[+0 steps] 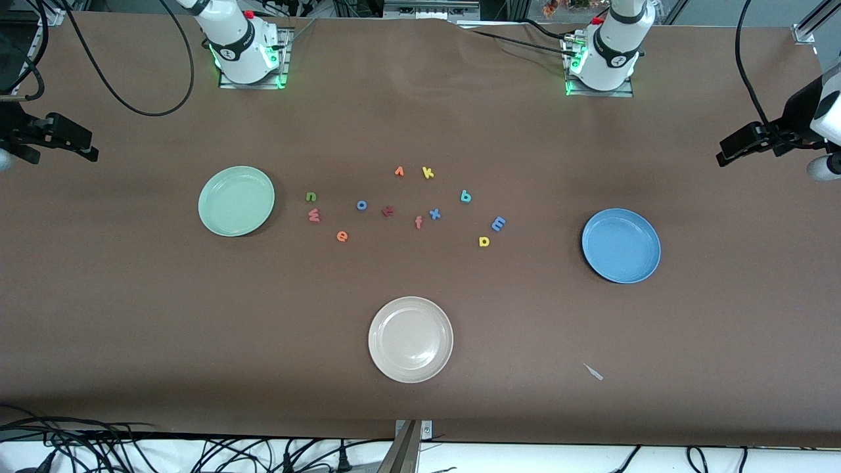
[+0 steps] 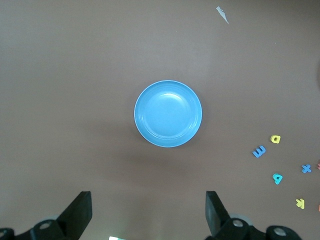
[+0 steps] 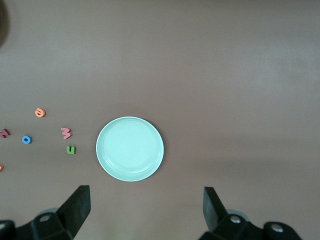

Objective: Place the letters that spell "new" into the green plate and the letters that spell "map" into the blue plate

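Both tools are spread wide and hold nothing: the left tool (image 2: 147,212) hangs over the blue plate (image 1: 621,245), the right tool (image 3: 145,210) over the green plate (image 1: 236,200). The "new" letters (image 1: 314,215) lie beside the green plate, the "map" letters (image 1: 498,223) mid-tabletop, nearer the blue plate; both plates are empty.
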You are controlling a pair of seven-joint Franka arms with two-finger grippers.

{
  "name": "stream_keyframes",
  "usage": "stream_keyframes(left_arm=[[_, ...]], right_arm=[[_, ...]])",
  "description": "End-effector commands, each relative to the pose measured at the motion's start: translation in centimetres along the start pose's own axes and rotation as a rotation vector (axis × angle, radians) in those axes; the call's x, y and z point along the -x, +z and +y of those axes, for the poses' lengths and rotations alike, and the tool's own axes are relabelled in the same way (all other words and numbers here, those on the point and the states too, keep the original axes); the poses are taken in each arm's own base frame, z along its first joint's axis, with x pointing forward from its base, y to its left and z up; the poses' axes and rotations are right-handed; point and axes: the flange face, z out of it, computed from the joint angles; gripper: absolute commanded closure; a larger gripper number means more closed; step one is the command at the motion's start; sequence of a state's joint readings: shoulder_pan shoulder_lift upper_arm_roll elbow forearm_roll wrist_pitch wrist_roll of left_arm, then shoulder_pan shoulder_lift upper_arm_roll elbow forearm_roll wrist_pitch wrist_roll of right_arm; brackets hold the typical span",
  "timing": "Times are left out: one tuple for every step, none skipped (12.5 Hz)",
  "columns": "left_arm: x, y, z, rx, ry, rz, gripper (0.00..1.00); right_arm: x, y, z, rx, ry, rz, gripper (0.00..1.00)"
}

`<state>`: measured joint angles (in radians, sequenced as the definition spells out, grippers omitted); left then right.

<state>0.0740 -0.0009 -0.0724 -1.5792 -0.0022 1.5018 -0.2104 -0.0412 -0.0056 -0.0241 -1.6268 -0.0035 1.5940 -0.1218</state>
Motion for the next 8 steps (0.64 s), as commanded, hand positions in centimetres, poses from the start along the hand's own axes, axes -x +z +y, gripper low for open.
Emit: stream_keyframes(left_arm=[[0.04,-0.17,0.01,-0.021,0.019,0.0,0.0],[0.04,-0.17,0.01,-0.021,0.019,0.0,0.0],[0.04,-0.17,0.01,-0.021,0.019,0.0,0.0],[0.04,-0.17,0.01,-0.021,0.019,0.0,0.0],[0.04,-0.17,0.01,-0.021,0.019,0.0,0.0],[0.04,-0.17,0.01,-0.021,0.019,0.0,0.0],[0.04,-0.17,0.01,-0.021,0.019,0.0,0.0],[0.04,-0.17,0.01,-0.021,0.019,0.0,0.0]], right_arm=[[0.21,-0.33,0.05,0.012,0.009,0.0,0.0],[0.17,-0.25,0.04,0.01,0.009,-0.002,0.0],[0.17,-0.25,0.04,0.01,0.001,-0.002,0.0],[0.2,-0.22,0.02,0.008,-0.002,-0.005,0.0],[0.21,-0.21,-0.06,0.008,-0.003,-0.006,0.0],[0.22,-0.21,0.02,0.008,-0.002,-0.006,0.0],[0.22,-0.21,0.02,0.008,-0.002,-0.006,0.0],[0.21,-0.21,0.0,0.007,-0.002,-0.006,0.0]])
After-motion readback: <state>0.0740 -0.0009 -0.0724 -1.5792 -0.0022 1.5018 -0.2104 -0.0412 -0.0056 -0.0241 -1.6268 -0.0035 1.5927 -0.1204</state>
